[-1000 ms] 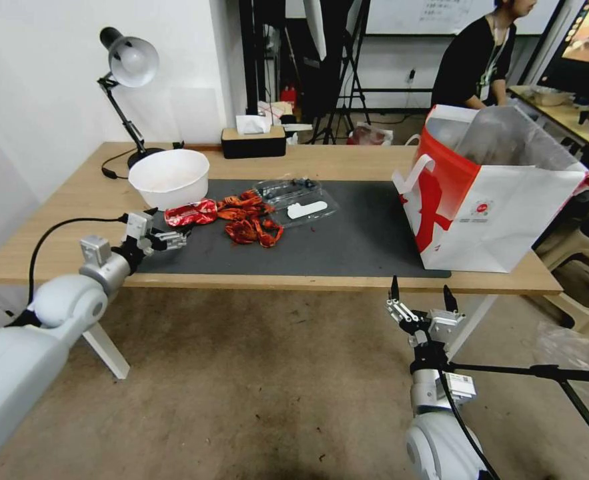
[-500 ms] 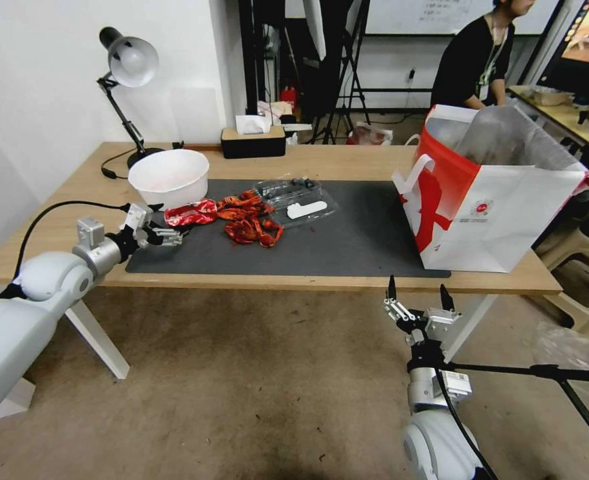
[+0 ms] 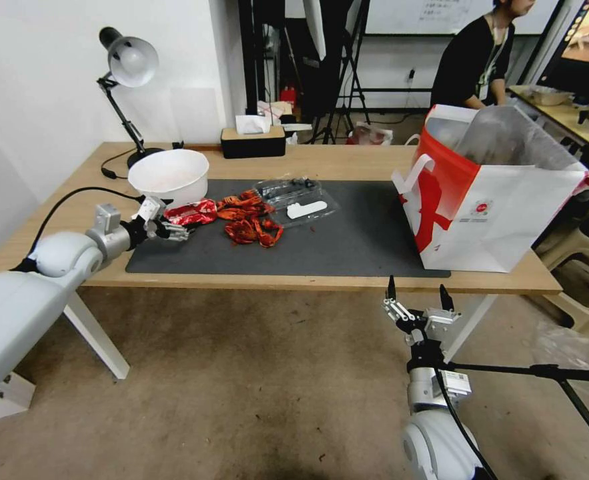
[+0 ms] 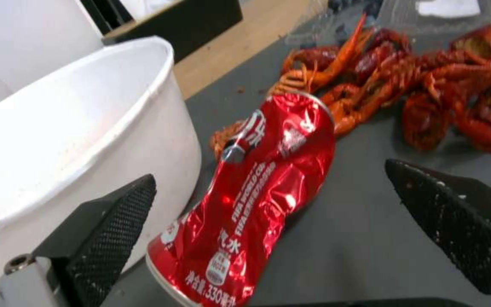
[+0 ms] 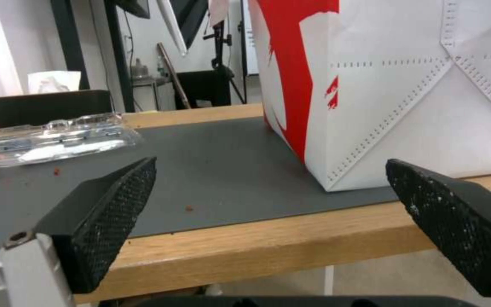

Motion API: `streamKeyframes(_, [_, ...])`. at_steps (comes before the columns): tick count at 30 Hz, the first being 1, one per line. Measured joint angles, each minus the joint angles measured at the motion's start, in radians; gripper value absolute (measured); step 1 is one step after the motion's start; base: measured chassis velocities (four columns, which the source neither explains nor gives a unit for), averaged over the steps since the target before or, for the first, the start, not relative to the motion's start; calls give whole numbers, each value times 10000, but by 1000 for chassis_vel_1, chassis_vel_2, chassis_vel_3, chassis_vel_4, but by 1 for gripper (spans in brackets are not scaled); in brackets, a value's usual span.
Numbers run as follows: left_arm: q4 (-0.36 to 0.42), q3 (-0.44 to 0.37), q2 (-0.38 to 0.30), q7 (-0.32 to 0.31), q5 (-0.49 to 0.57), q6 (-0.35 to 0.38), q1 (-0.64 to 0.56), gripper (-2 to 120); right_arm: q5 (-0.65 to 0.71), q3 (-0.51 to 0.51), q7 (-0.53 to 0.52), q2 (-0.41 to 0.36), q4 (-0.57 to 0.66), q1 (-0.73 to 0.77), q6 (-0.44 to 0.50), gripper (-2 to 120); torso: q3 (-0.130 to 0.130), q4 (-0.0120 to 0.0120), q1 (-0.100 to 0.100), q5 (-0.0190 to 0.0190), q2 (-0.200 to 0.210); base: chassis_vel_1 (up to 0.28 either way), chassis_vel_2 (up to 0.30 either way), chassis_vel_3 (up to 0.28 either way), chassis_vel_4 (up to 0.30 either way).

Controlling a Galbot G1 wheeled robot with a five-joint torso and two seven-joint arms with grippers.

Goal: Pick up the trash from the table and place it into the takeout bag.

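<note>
Nearest us, our right gripper [image 3: 414, 293] waits below the front edge of the table [image 3: 321, 281], its fingers spread apart with nothing between them. Further in, our left gripper [image 3: 174, 231] reaches over the dark grey mat [image 3: 347, 240], fingers wide apart on either side of a crushed red can [image 4: 257, 187] that lies on the mat, not yet gripped. A white bowl [image 3: 169, 176] stands just beside the can. Past the can we see a heap of red crayfish shells [image 3: 249, 219], then a clear plastic tray [image 3: 297, 199]. The takeout bag [image 3: 494, 200] stands upright and open at the mat's right end.
</note>
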State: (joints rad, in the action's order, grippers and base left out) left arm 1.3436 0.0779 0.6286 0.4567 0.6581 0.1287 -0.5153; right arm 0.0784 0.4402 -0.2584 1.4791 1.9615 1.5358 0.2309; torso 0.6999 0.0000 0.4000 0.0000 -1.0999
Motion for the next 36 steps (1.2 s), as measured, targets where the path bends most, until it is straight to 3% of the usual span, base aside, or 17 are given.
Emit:
streamKeyframes(12, [-698,689,7,659,-330,194,873,98,0,-9,-2,18,0,4,7,100,0,0,0,-1,0,0,0,0,0])
streamKeyframes(20, [-1286,1098,-39,1516,-651,266,1442,94,-1,7,-6,19,6,27,26,100,0,0,0,0,-2,0,0,0,0])
streamKeyframes(27, [-1517,1265,29,1711,-741,265,1715,92,2,19,-10,16,6,26,33,100,1,-1,0,0,-2,0,0,0,0])
streamKeyframes(36, [-2084,1638,131,2180,-993,143,2195,68,11,27,-15,22,-12,0,35,100,1,-1,0,-1,-2,0,0,0,0])
